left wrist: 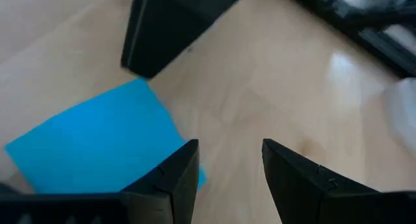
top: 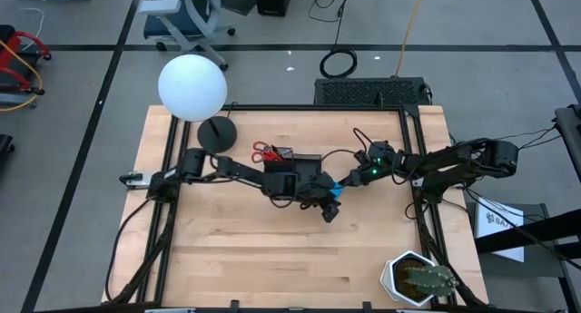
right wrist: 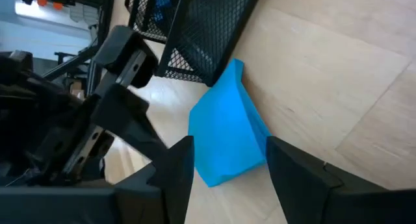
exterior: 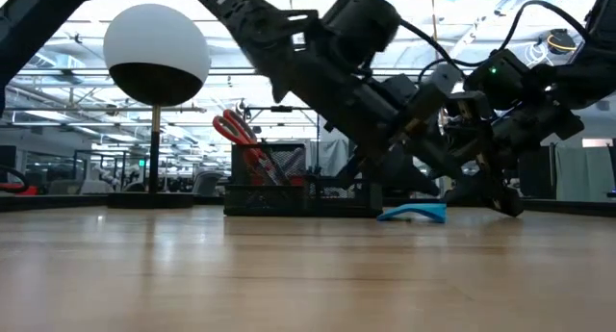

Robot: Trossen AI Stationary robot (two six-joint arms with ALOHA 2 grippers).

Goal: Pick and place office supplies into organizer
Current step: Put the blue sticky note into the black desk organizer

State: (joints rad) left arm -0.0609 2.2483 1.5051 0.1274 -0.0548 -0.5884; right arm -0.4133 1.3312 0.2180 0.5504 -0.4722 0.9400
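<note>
The bright blue square pad [top: 335, 191] lies on the table just right of the black mesh organizer [top: 292, 172]. In the low view the pad [exterior: 416, 213] has one edge on the wood. Red-handled scissors [top: 264, 151] stand in the organizer, handles up. My right gripper [right wrist: 229, 143] comes in from the right, open, with one finger on either side of the pad [right wrist: 227, 126]. My left gripper [left wrist: 229, 146] reaches across from the left, open, over bare wood beside the pad [left wrist: 97, 146]. No pens or eraser show plainly. My right gripper has the blue pad's edge [right wrist: 224, 165] between its open fingers, coming at it low from the table's right side. I cannot tell whether either finger touches it. The pad stays down on the table beside the organizer's corner [right wrist: 208, 74].
A lamp with a white globe [top: 192, 86] and round black base [top: 218, 133] stands at the far left of the organizer. A potted cactus [top: 418, 278] sits at the near right corner. Bare wood [top: 263, 259] spreads across the near half. Both arms crowd the pad.
</note>
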